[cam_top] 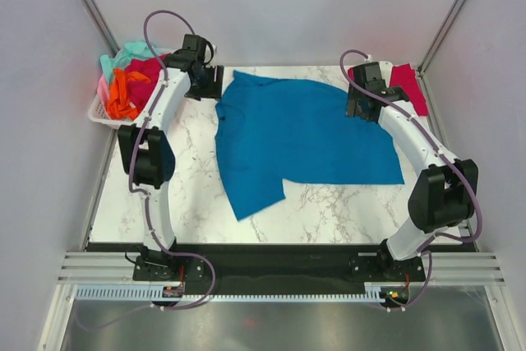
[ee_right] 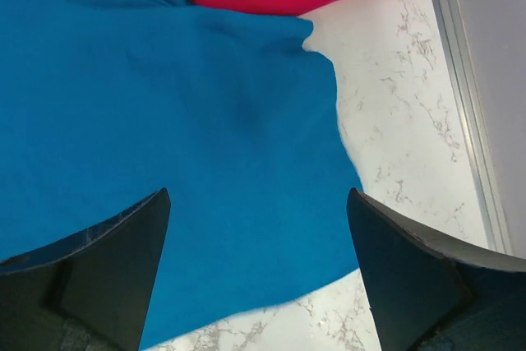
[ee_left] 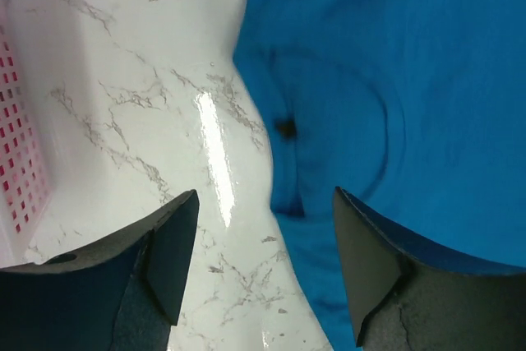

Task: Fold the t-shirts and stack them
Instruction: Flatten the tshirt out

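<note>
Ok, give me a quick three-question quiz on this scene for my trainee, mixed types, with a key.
1. True or false: the blue t-shirt lies spread out on the table.
2. Which shirt lies at the table's far right corner? A the orange one; B the red t-shirt; C the mint one.
3. Fill in: both arms' jaws stand ____, gripping nothing.
Key: 1 true; 2 B; 3 open.
</note>
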Robot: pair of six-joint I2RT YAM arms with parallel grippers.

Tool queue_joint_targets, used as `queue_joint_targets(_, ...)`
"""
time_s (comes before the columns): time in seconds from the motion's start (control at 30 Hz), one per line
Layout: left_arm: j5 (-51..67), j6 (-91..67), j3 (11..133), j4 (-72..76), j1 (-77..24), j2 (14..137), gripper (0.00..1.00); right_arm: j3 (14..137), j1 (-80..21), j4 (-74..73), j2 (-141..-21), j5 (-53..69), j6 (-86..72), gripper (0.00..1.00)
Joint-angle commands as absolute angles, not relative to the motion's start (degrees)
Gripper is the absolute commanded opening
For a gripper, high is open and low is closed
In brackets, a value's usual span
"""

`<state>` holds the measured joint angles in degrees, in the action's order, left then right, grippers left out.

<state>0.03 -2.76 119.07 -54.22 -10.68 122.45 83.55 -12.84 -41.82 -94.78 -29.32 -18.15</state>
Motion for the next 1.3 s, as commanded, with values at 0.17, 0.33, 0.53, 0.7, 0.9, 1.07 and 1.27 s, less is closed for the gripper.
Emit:
queue_joint_targets(0.17,5.69,-10.27,95.8,-42.24,-13.7,99.1,0.71,71.14,-12.66,-31.31,-84.91,-21.72,-19.07,0.97)
queue_joint_targets(0.33,8.88,-17.22,76.93,-31.12,-17.57,92.9,0.71,62.76,-12.74,-27.43,-83.85,-13.64,-21.53,0.98)
queue_joint_targets(0.53,5.98,-23.81,65.75,-25.15,-18.72,96.76,0.69,55.38,-12.74,-25.66,-78.68,-10.72,-22.59,0.98)
queue_joint_targets(0.7,3.69,-26.45,61.71,-24.18,-18.81,97.3,0.66,51.51,-12.22,-26.8,-73.66,-11.78,-22.32,0.98)
queue_joint_targets(0.9,3.86,-28.91,57.31,-21.8,-18.9,99.31,0.58,49.04,-10.37,-27.51,-70.66,-11.43,-22.5,0.98)
queue_joint_targets(1.07,4.75,-29.53,54.41,-19.77,-19.42,99.5,0.06,47.64,-7.66,-27.42,-71.01,-12.13,-23.73,0.98)
queue_joint_targets(1.27,1.32,-32.16,49.85,-26.27,-19.25,85.02,0.02,44.31,-1.77,-27.69,-70.58,-10.46,-27.94,0.98)
